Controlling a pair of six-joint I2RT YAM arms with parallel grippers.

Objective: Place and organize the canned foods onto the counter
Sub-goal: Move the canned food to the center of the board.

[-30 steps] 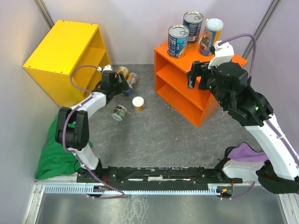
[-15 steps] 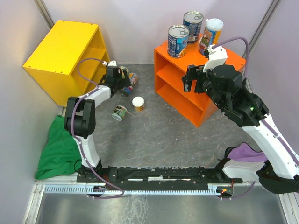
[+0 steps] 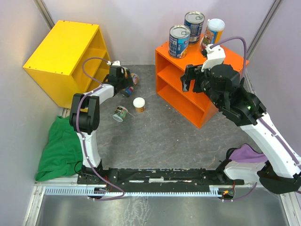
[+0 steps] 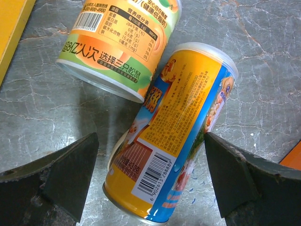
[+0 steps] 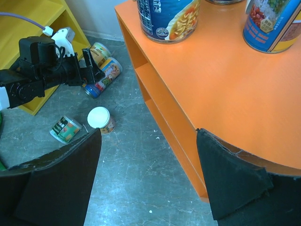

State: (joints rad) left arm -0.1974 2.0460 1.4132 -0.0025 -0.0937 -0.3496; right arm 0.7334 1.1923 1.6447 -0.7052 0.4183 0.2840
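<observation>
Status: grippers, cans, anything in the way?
Left gripper open, straddling lying slim can; short can beside it. Right gripper open, empty, at counter edge. Three cans on top.

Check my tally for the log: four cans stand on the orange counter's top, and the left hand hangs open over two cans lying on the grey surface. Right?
Not four: the top external view shows three on the orange counter, two blue tins and one slim white-lidded can. The left hand does hang open over two lying cans.
</observation>
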